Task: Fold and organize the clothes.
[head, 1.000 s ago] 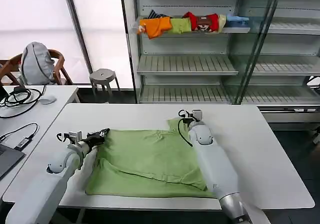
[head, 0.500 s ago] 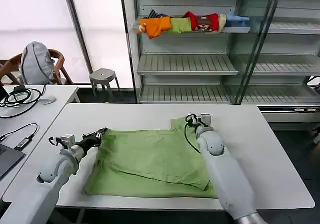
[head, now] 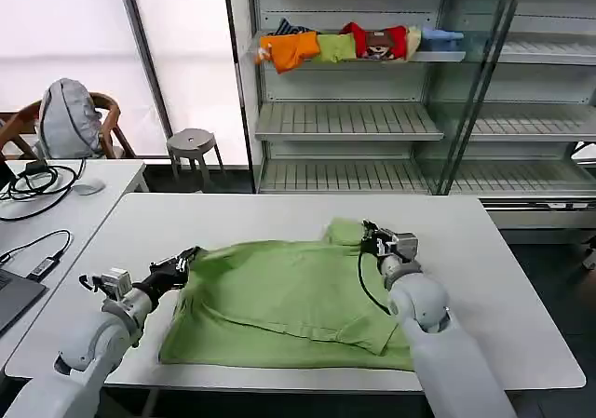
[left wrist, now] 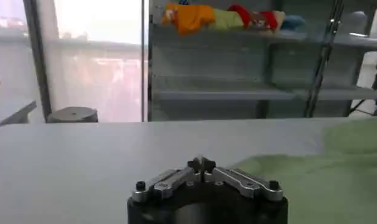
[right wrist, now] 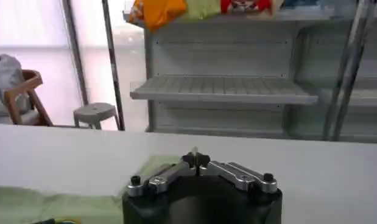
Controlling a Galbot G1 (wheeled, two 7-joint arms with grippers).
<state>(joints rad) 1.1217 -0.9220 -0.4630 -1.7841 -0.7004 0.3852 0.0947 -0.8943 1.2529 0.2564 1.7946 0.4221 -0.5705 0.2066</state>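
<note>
A room with glass-fronted metal shelving [head: 372, 120] stands behind a white table [head: 503, 278], on which the light green shirt [head: 289, 297] lies spread, partly folded, its long axis running across the table from one arm to the other. The left gripper [head: 182, 263] sits at the shirt's left edge, so the cloth stretches away to its right; in the left wrist view its fingertips [left wrist: 201, 164] are pressed together with the green fabric close beside them, and it appears clenched on the shirt's edge, though the pinched cloth itself is hard to make out. The right gripper [head: 371, 238] is at the far right corner, the shirt lying to its left and towards the robot; its fingers look closed too, seemingly pinching that raised corner. Both arms are at the shirt, one at each end.
</note>
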